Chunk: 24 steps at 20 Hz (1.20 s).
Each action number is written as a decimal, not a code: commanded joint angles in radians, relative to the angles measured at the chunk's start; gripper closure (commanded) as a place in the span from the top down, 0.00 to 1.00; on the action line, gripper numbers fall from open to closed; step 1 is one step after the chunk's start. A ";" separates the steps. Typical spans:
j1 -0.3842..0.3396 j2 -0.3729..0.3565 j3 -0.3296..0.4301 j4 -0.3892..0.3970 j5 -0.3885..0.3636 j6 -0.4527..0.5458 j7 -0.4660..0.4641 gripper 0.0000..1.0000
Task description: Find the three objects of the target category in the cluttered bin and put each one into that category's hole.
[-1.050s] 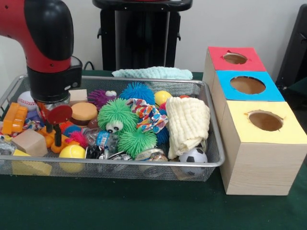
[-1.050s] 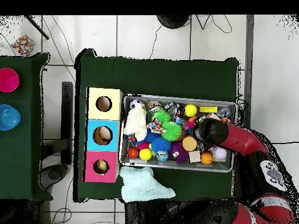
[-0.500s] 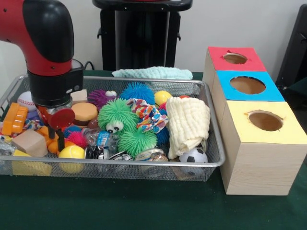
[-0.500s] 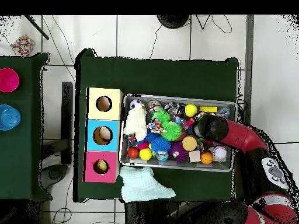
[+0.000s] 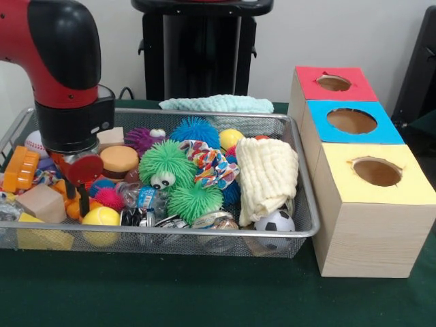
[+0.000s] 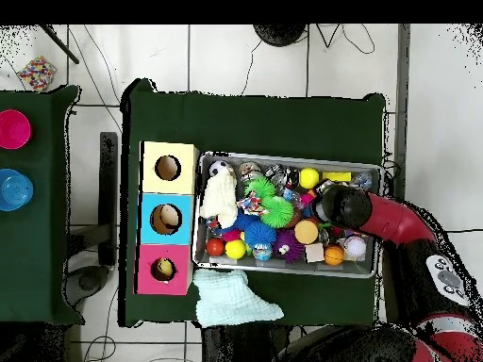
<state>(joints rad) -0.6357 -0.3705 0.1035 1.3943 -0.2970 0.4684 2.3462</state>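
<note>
Claw point(image 5: 77, 194) down beside yellow ball point(image 5: 101, 217) (bin's front).

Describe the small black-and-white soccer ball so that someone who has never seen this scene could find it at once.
Start at the wire mesh bin on the green table, at the end nearest the row of three wooden boxes with coloured tops. In that front corner, below the folded cream cloth, sits the small black-and-white soccer ball, the only ball with black patches.

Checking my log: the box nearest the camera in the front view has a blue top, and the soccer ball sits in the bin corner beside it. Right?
Not quite. The front view shows the nearest box has a yellow top; blue is the middle one. The soccer ball does sit in the bin corner beside it.
</note>
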 commanded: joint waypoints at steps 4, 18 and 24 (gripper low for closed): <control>0.061 0.033 0.104 -0.175 -0.234 -0.089 -0.268 1.00; 0.237 -0.051 -0.045 -0.291 -0.408 0.088 -0.145 1.00; 0.243 -0.064 -0.026 -0.307 -0.442 0.071 -0.182 1.00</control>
<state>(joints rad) -0.3983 -0.3891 0.0428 1.2071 -0.6766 0.5607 2.3404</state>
